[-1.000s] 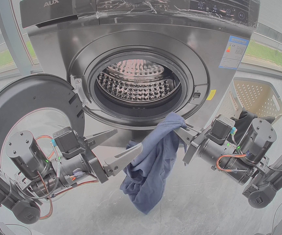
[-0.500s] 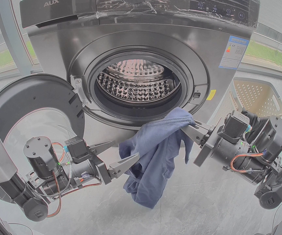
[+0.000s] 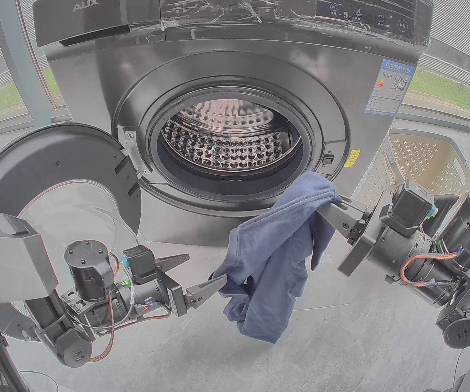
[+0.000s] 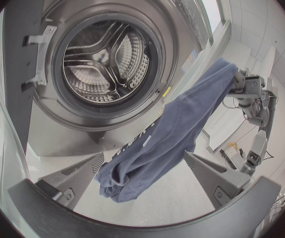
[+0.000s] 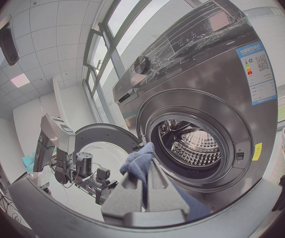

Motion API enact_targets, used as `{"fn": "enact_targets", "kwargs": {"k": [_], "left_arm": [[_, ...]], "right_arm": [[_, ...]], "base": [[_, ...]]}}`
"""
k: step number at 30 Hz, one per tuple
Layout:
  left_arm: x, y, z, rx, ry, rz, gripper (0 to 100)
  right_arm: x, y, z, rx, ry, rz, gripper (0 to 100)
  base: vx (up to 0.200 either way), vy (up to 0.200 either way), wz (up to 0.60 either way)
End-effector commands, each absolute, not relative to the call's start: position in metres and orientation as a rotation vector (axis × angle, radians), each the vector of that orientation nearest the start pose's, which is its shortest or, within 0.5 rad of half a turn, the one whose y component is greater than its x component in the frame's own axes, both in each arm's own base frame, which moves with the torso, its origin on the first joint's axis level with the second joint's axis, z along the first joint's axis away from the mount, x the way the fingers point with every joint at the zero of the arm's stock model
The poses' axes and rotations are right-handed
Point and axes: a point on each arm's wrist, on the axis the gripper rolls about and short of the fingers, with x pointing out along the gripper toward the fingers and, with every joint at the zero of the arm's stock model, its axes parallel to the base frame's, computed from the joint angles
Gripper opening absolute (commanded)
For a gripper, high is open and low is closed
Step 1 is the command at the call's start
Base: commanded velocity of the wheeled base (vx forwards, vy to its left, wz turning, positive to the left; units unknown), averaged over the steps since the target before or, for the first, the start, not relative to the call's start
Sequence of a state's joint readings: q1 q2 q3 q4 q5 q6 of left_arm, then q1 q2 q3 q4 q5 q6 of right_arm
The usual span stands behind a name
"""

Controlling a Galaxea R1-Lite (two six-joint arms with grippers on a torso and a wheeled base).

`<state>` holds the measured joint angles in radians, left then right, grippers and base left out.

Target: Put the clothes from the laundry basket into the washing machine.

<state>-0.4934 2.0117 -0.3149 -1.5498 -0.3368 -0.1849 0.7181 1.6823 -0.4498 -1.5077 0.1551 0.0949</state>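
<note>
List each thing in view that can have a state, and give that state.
washing machine door: swung open.
drum: empty.
blue garment: hanging from the right gripper, outside the drum.
right gripper: shut on the blue garment.
left gripper: open, holding nothing.
laundry basket: holds dark clothing.

floor (image 3: 355,344), washing machine (image 3: 322,72), laundry basket (image 3: 431,161) level

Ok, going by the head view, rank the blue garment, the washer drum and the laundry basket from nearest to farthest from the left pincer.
1. Blue garment, hanging just right of the left pincer.
2. Washer drum, up behind it.
3. Laundry basket, far right beside the machine.
</note>
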Motion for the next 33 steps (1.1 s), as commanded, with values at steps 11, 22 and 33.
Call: {"fn": "enact_targets", "kwargs": {"k": [11, 22, 33], "left_arm": [[0.247, -0.145, 0.035, -0.146, 0.369, -0.823, 100], [0.247, -0.148, 0.016, -0.090, 0.416, -0.836, 100], [0.249, -0.150, 0.013, -0.078, 0.415, -0.841, 100]], "right_arm": [[0.210, 0.174, 0.187, 0.167, -0.248, 0.831, 0], [0.245, 0.200, 0.195, 0.191, -0.277, 0.748, 0], [0.276, 0.226, 0.204, 0.207, -0.280, 0.695, 0]], "base": [[0.000, 0.000, 0.00], [0.000, 0.000, 0.00], [0.000, 0.000, 0.00]]}}
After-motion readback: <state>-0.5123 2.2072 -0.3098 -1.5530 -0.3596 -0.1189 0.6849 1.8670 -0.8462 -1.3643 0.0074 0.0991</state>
